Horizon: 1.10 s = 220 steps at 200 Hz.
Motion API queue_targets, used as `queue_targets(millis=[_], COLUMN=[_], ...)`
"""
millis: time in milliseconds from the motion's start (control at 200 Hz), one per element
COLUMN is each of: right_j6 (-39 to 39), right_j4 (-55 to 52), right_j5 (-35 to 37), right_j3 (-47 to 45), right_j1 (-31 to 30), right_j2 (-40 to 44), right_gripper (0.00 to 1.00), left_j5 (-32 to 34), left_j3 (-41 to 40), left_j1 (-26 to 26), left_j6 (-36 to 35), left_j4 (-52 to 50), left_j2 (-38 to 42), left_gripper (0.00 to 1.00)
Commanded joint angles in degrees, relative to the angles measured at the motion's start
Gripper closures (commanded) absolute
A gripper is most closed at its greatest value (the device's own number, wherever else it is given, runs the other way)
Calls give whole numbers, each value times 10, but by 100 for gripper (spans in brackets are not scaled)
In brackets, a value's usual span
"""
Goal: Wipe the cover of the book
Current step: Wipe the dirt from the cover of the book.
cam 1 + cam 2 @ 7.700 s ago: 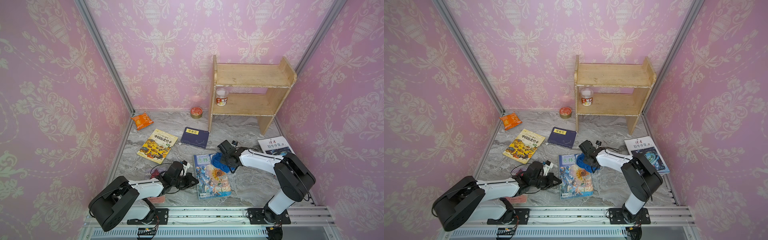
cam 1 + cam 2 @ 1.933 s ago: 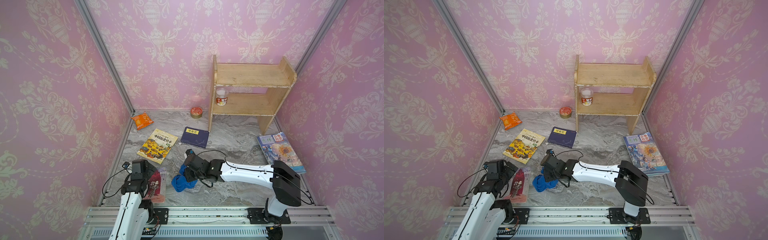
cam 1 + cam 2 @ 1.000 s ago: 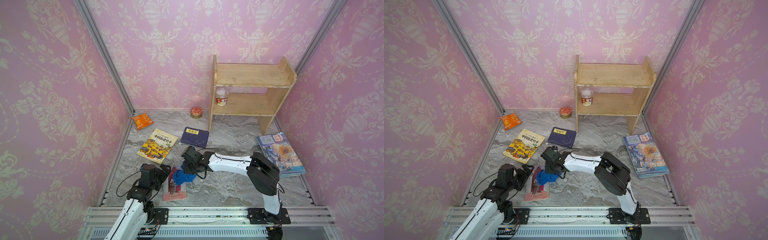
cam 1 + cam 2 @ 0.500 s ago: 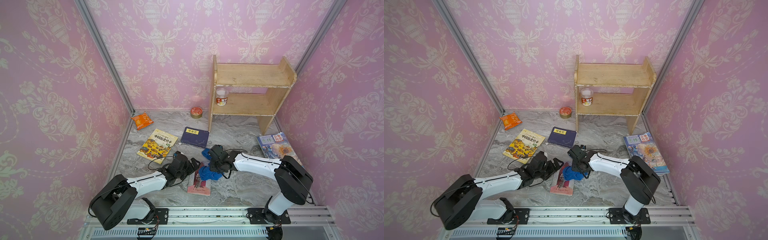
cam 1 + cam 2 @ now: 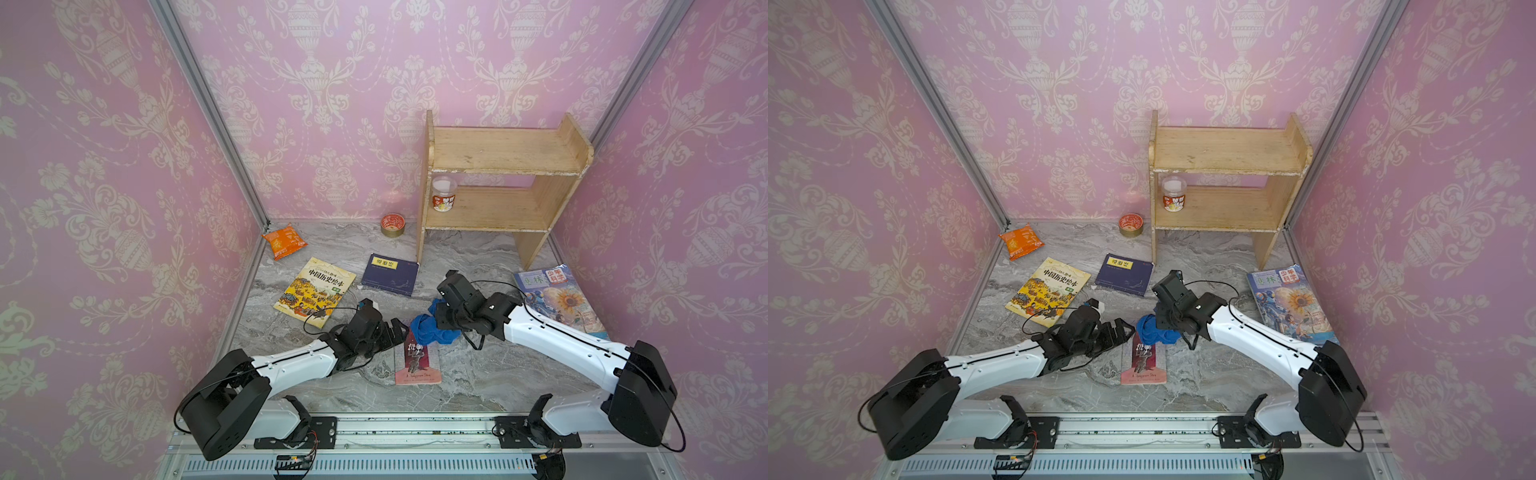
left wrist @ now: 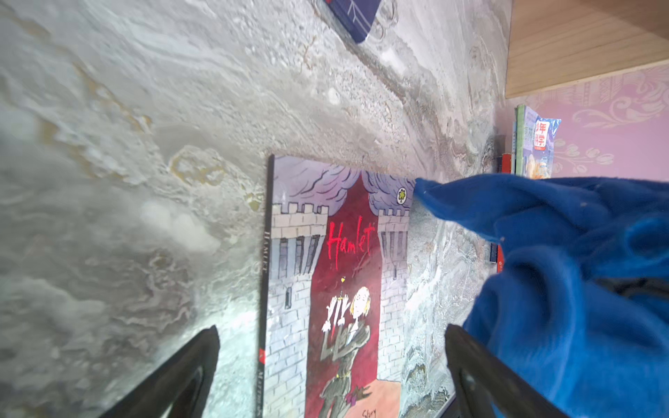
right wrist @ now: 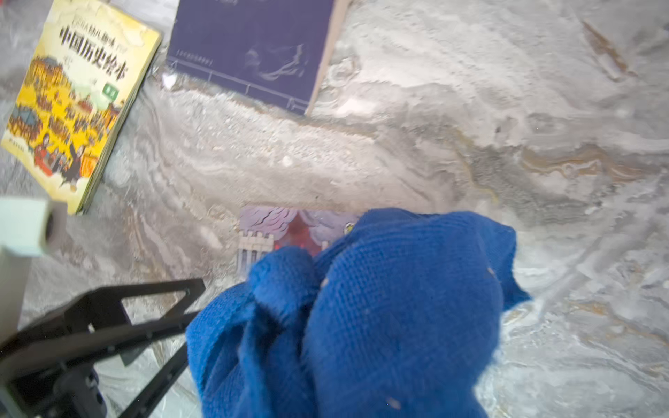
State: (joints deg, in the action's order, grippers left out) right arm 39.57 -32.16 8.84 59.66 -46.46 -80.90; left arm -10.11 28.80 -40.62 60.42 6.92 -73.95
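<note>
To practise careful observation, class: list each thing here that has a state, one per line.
Hamlet book, closed, flat, cover up.
blue cloth, bunched, over the book's far end.
left pincer, open, empty, beside the book.
right pincer, shut on the blue cloth.
yellow history picture book, closed, flat.
navy book, closed, flat.
science magazine, closed, flat.
jar, upright on the lower shelf.
tin, upright.
snack bag, lying flat.

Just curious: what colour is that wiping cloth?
The cloth is blue; clearest in the right wrist view.
</note>
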Motion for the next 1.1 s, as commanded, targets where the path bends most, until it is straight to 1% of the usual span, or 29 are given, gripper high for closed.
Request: queue_targets(millis=[0,55,120,175,190,235,305,390,465,581,636,681,721,761,796,811,841,881,926,956,996,1096], right_j6=[-8,5,19,22,25,32,40,47,49,56,62,68,73,75,77,78,79,81,89,91,93,96], right_j4=[6,18,14,11,10,5,-14,-43,-59,-21,-3,16,33,42,42,40,35,31,30,35,42,52], right_j5=[13,17,29,27,27,30,45,73,85,55,42,27,17,13,16,19,25,31,32,31,30,32], right_j3=[18,19,25,32,33,36,44,55,62,64,69,71,71,71,71,89,94,91,82,53,31,-4], right_j1=[-39,-46,-49,-49,-49,-49,-49,-52,-58,-76,-84,-86,-86,-86,-85,-84,-82,-74,-62,-53,-43,-26], right_j2=[-57,-86,-121,-149,-156,-174,-198,-219,-226,-233,-240,-247,-254,-262,-268,-270,-273,-272,-262,-253,-236,-198], right_gripper=[100,100,100,100,100,100,100,100,100,100,100,100,100,100,100,100,100,100,100,100,100,100], left_j5=[-27,-45,-54,-37,-29,-6,5,-13,-33,-63,-95,-109,-103,-81,-58,-50,-42,-45,-76,-92,-93,-120], left_j3=[18,46,92,127,149,171,168,152,170,218,237,249,259,265,266,264,258,244,237,236,235,235], left_j1=[39,68,94,105,107,110,116,120,121,122,124,126,128,131,133,135,141,154,175,187,201,218], left_j6=[-79,-118,-189,-247,-261,-287,-282,-256,-256,-267,-273,-285,-306,-332,-353,-361,-372,-375,-378,-383,-384,-378], left_j4=[-79,-144,-234,-308,-324,-355,-341,-302,-314,-376,-397,-412,-425,-438,-445,-447,-442,-432,-425,-424,-425,-421], left_j2=[38,46,47,46,46,49,58,61,47,22,24,31,38,43,47,49,52,53,52,49,44,33], left_gripper=[1,1,1,1,0,1,1,1,1,1,1,1,1,1,1,1,1,1,1,1,1,1])
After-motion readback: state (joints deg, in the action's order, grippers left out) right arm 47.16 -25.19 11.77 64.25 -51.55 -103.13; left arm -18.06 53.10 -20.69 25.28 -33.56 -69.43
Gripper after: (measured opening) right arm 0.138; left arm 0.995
